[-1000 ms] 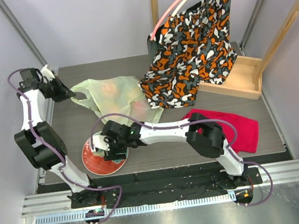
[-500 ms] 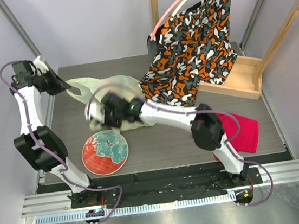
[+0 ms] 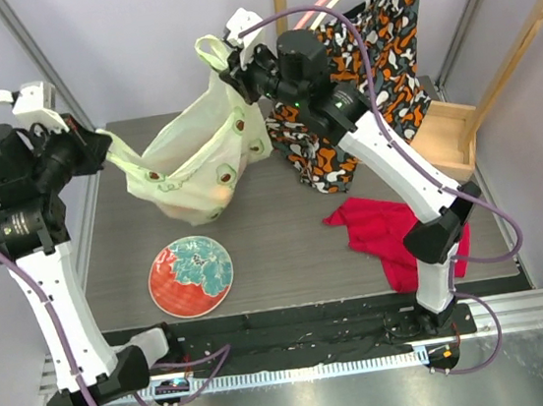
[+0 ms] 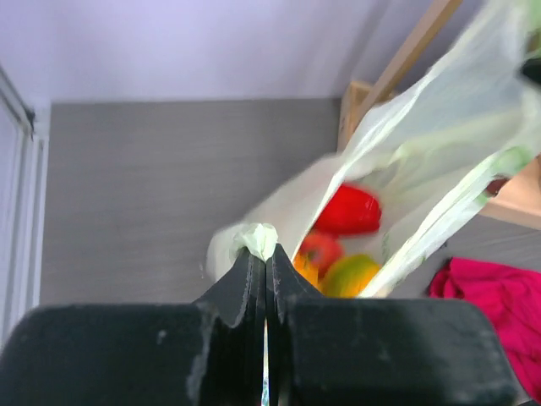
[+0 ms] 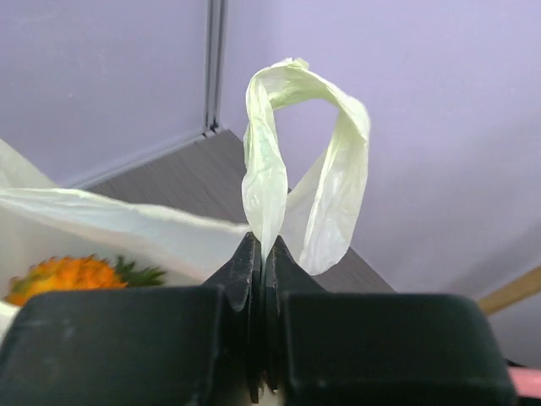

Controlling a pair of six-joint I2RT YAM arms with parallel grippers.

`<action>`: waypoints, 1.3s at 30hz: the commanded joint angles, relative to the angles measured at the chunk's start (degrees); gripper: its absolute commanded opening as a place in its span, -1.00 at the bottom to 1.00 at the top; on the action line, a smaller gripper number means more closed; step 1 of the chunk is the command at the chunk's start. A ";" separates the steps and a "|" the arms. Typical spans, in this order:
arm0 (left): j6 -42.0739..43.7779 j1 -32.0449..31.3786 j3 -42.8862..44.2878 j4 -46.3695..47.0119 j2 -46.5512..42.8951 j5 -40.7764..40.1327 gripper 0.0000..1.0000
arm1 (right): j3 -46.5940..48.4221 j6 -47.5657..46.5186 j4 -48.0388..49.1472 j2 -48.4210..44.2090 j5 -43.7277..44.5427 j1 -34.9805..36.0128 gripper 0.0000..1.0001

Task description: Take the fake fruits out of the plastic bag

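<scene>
Both arms have risen, hoisting the bag (image 3: 192,163) over the counter's (image 3: 287,251) far-left corner. One handle each is clenched by the left fingers (image 4: 252,283) and the right fingers (image 5: 252,271); fruits (image 4: 347,211) sit inside.

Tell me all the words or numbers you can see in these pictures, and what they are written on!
No words, numbers or brand names can be read in any view.
The plastic bag carries small round dark marks, too small to tell whether they hold letters.
The plate and the hanging garment show only patterns, no writing.
</scene>
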 commanded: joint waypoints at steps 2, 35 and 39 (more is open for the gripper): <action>-3.74 -0.42 5.36 0.46 12.83 -3.00 -1.00 | 4.29 9.10 3.63 10.42 -2.49 -3.36 -0.98; 1.62 -5.68 -18.31 7.13 14.88 -0.10 -1.00 | -41.80 8.85 27.02 -2.10 -1.28 -6.54 -0.60; -0.22 -9.55 -21.96 6.44 18.82 0.34 -0.99 | -49.55 11.14 16.49 -4.98 -3.28 -6.54 -0.04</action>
